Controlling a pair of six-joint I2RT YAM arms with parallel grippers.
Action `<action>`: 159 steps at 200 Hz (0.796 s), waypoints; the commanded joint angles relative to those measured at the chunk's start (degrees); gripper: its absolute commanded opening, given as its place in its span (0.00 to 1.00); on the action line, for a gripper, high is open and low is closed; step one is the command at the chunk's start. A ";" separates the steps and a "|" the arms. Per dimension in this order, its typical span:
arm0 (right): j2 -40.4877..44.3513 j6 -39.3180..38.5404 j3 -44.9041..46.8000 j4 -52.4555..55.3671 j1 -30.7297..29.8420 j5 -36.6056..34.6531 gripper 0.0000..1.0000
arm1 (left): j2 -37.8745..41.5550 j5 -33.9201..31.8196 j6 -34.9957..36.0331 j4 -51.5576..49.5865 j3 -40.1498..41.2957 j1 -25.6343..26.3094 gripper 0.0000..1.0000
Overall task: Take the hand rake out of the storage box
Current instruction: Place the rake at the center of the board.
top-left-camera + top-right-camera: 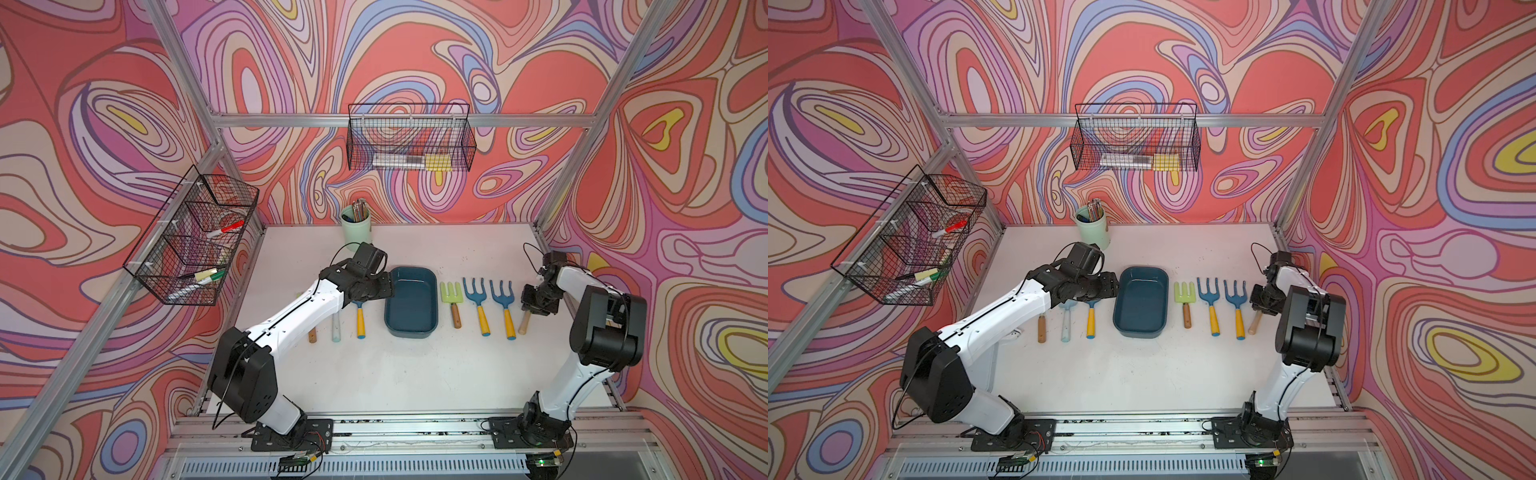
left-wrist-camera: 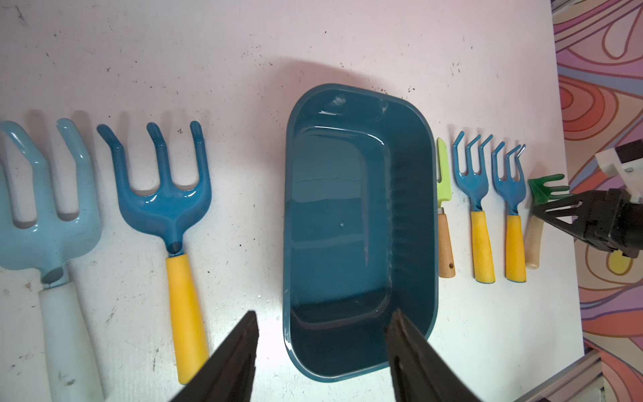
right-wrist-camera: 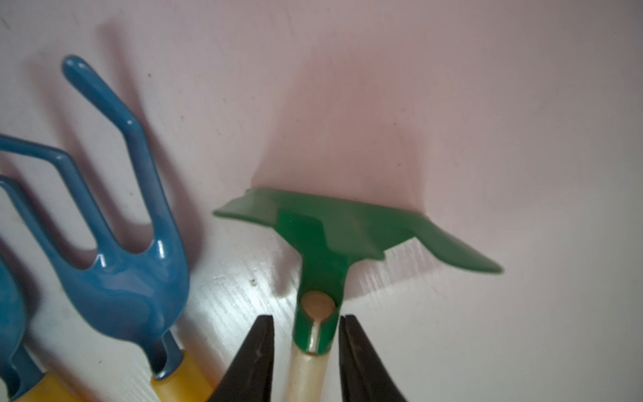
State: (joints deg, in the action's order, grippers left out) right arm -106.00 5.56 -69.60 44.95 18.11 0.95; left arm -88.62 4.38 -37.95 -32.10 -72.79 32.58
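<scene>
— Where is the hand rake (image 3: 334, 226)?
— Out of the storage box (image 1: 411, 299). Its green head and pale handle lie flat on the counter (image 1: 395, 374), at the right end of the row of tools, just beside a blue fork (image 3: 132, 278).
— And the right hand (image 3: 307, 317)?
— Released. Its fingers stand either side of the rake's neck, with a thin gap showing on each side.
— The left hand (image 2: 324, 313)?
— Spread wide over the box's left rim, one finger above the counter and one above the box, grasping nothing.
</scene>
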 commanded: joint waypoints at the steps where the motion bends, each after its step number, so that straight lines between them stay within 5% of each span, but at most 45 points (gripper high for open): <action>1: -1.37 0.07 -1.39 1.28 0.35 -1.59 0.34 | 1.47 0.12 0.25 0.19 1.00 -0.47 0.62; 79: -1.23 2.60 -0.46 2.34 0.35 -1.89 0.24 | 2.18 0.11 0.16 0.46 1.47 -0.65 0.63; 159: -3.75 -4.71 -4.25 2.32 0.33 -1.27 0.21 | 1.85 0.55 0.25 0.91 2.05 -1.08 0.63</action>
State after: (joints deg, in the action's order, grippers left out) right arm -107.81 4.64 -71.44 47.00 18.26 -0.49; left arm -88.16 4.56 -37.95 -31.73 -71.46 32.14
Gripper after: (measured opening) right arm 0.214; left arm 0.628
